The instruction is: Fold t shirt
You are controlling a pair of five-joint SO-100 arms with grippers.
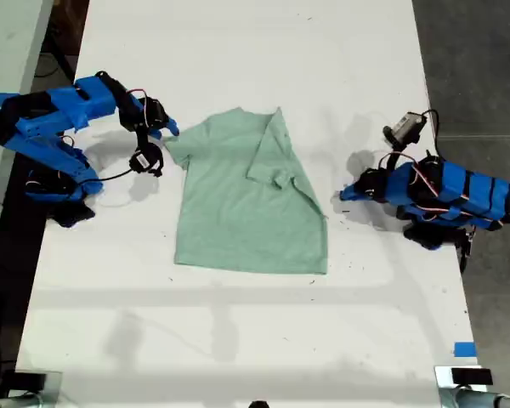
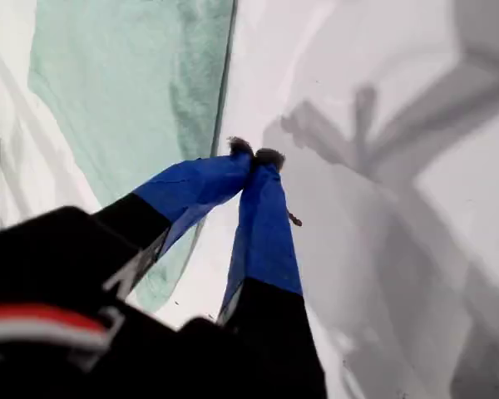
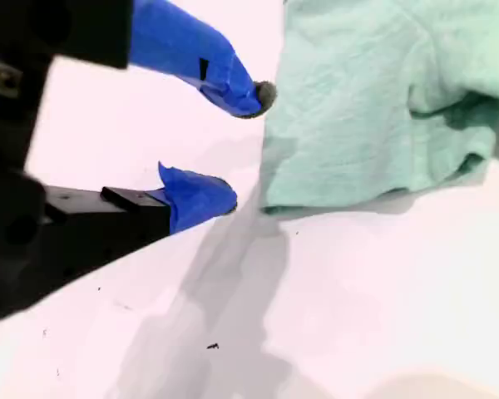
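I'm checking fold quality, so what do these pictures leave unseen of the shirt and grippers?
- Exterior view: the folded-over sleeve covers part of the t shirt, so creases beneath are hidden.
- Exterior view: my first gripper is too small to read its jaws; only its wrist view shows them together.
- First wrist view: the gripper's blurred dark body blocks the shirt's near part.
- Second wrist view: beside my second gripper, the frame edges cut off most of the shirt.

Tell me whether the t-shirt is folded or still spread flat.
Partly folded. On the t shirt, the sleeve on the exterior view's right is turned in over the chest, while the other sleeve still lies spread out on the table.
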